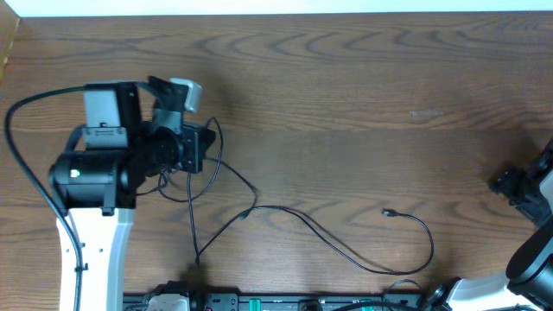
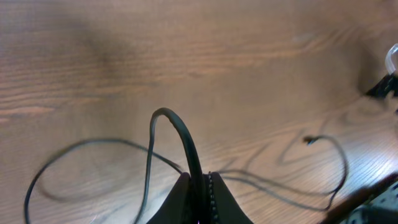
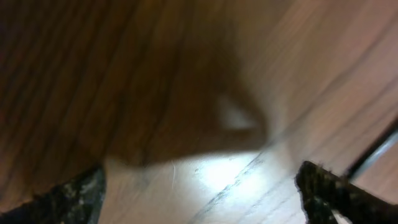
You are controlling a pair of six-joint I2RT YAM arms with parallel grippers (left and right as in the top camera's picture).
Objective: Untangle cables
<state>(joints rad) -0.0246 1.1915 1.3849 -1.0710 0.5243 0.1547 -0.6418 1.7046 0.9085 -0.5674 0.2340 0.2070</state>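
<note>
1. Overhead: left hand [image 1: 204, 145], left of frame, clamped on black cable [image 1: 346, 251], which trails across the lower-middle table [image 1: 346, 86]. Right hand [image 1: 518, 185] at right edge.
2. Left wrist: hand [image 2: 199, 182] pinching cable [image 2: 185, 140], bottom centre.
3. Right wrist: blurry, hand [image 3: 202, 190] spread wide over table [image 3: 155, 74].

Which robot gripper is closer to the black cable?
Left. The left gripper is shut on a raised loop of the black cable; the right gripper is open, far off to the cable's right, not touching it.
</note>
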